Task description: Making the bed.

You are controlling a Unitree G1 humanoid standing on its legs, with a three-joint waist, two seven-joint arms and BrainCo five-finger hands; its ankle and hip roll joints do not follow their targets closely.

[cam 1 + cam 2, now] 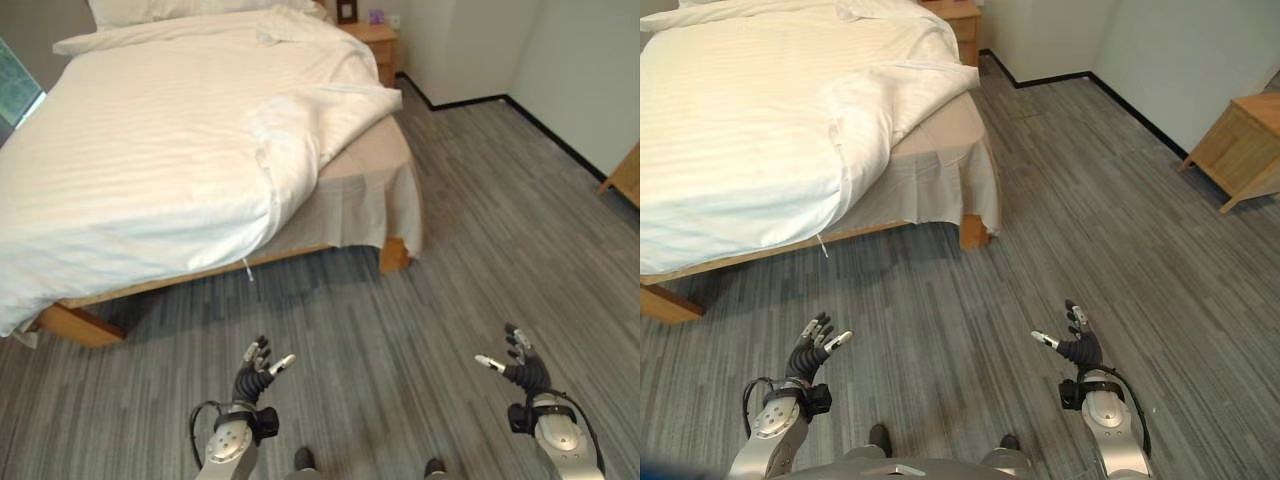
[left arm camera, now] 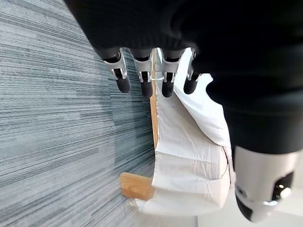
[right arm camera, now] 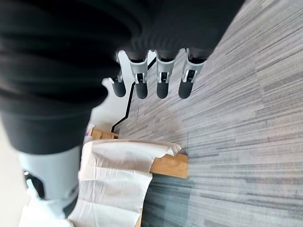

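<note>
A wooden bed (image 1: 80,325) stands ahead and to the left, covered by a white striped duvet (image 1: 150,160). The duvet's near right corner is folded back, baring the beige sheet (image 1: 365,185) that hangs over the foot corner. A white pillow (image 1: 170,10) lies at the head. My left hand (image 1: 255,375) hovers over the floor in front of the bed, fingers straight and empty. Level with it to the right, my right hand (image 1: 520,368) is also open and empty. The sheet's hanging corner (image 2: 184,165) appears past my left fingers (image 2: 144,87).
A wooden nightstand (image 1: 375,40) stands beside the bed's head. Another wooden cabinet (image 1: 1235,150) sits against the right wall. Grey striped carpet (image 1: 480,230) stretches between the bed and the walls. A bed leg (image 1: 393,255) juts out at the foot corner.
</note>
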